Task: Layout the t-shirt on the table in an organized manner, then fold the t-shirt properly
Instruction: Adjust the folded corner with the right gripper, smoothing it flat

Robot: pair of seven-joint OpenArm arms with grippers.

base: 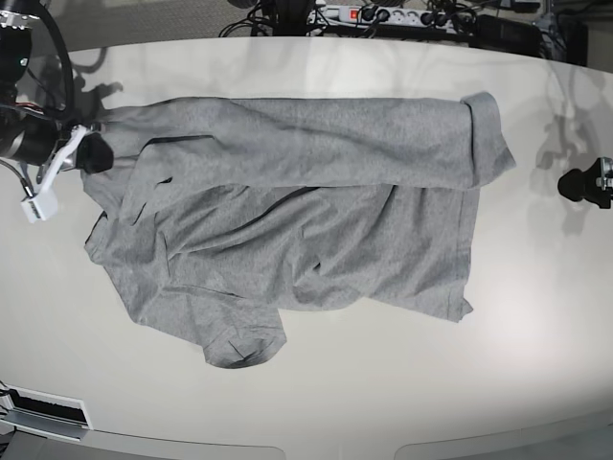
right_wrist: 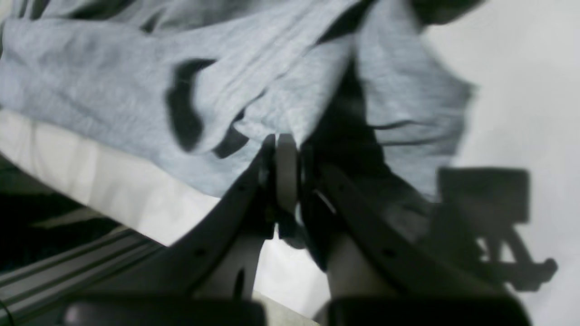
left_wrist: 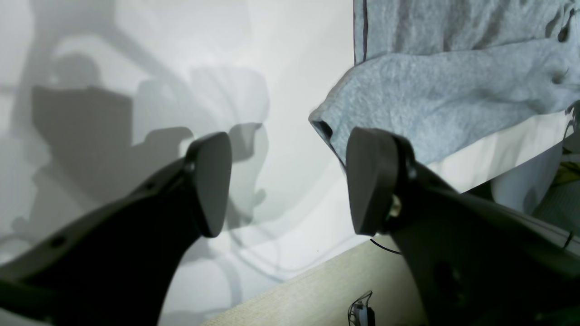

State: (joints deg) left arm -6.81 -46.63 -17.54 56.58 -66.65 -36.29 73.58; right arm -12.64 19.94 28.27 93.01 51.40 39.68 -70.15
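The grey t-shirt [base: 306, 211] lies crumpled and partly doubled over on the white table [base: 527, 335], with one sleeve [base: 484, 134] at the far right and another [base: 244, 345] near the front. At the shirt's left edge my right gripper [base: 96, 153] is shut on a bunch of the cloth. In the right wrist view the jaws of the right gripper [right_wrist: 283, 140] are pressed together on the t-shirt [right_wrist: 113, 90], where dark marks show on the fabric. My left gripper [base: 567, 184] hovers over bare table, apart from the shirt. The left gripper [left_wrist: 290, 181] stands open and empty, with the t-shirt [left_wrist: 453, 90] beyond its fingertips.
A power strip [base: 383, 14] and cables lie past the table's far edge. The table's curved front edge [base: 287, 446] runs along the bottom of the base view. In the left wrist view a beige surface [left_wrist: 317, 290] shows below the table edge.
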